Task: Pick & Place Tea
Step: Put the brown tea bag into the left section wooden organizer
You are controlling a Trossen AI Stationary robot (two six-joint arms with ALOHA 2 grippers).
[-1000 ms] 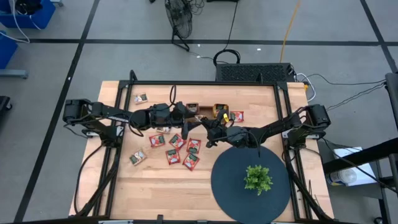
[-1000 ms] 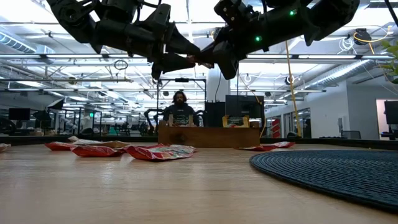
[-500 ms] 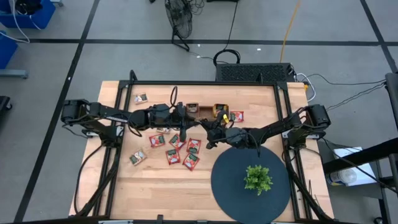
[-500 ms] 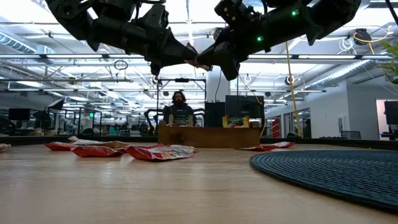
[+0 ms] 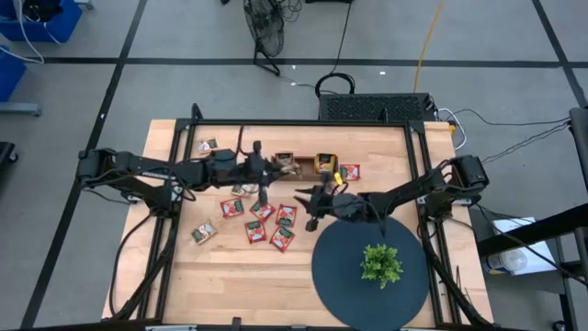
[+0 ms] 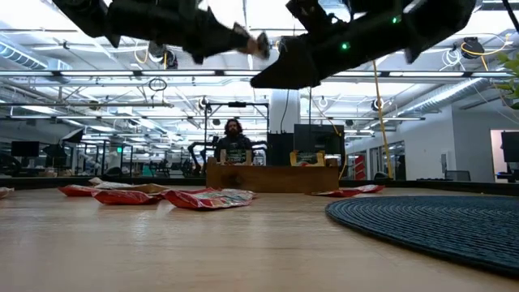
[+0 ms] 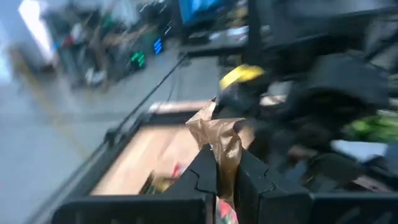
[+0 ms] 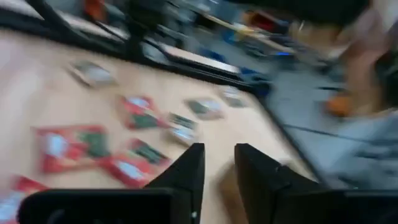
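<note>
Currently the left gripper (image 7: 225, 171) hangs above the table near the wooden tray (image 5: 303, 164), jaws pinched on a brownish sachet (image 7: 217, 140); from table centre that is about 11 o'clock; the right gripper (image 8: 217, 165) hovers at roughly 3 o'clock of the loose tea sachets (image 5: 262, 221), jaws slightly apart and holding nothing. Judgement: the step is turning the held sachet in the air between the hands, to pass it back to the right gripper; keep the pinch firm, bring the right gripper, open, to the sachet to take it, then centre over one compartment before lowering, release low so the flat packet does not flutter out.
</note>
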